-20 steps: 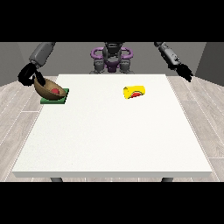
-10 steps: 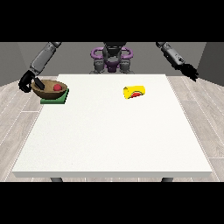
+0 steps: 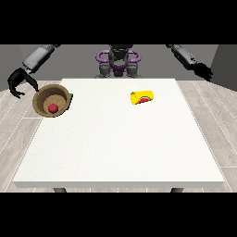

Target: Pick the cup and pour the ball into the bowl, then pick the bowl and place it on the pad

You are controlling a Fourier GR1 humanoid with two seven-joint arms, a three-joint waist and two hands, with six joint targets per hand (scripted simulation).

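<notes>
A brown bowl [image 3: 46,95] with a red ball [image 3: 53,108] inside stands at the table's far left edge, its mouth tipped towards the camera. Only a green sliver of the pad [image 3: 71,96] shows from under its right side. The hand at the view's left [image 3: 18,82] hangs just left of the bowl, apart from it, open with fingers loosely curved and nothing held. A yellow cup [image 3: 142,97] lies on its side at the table's far right of centre. The hand at the view's right [image 3: 203,71] is raised beyond the table's far right corner, open and holding nothing.
The white table [image 3: 120,143] spreads wide towards the camera. The robot's torso [image 3: 118,62] stands behind the far edge. Grey plank floor surrounds the table.
The hand at the view's left has let go of the bowl and drawn back to the left. The bowl now shows more tipped towards the camera. The other hand barely moved.
</notes>
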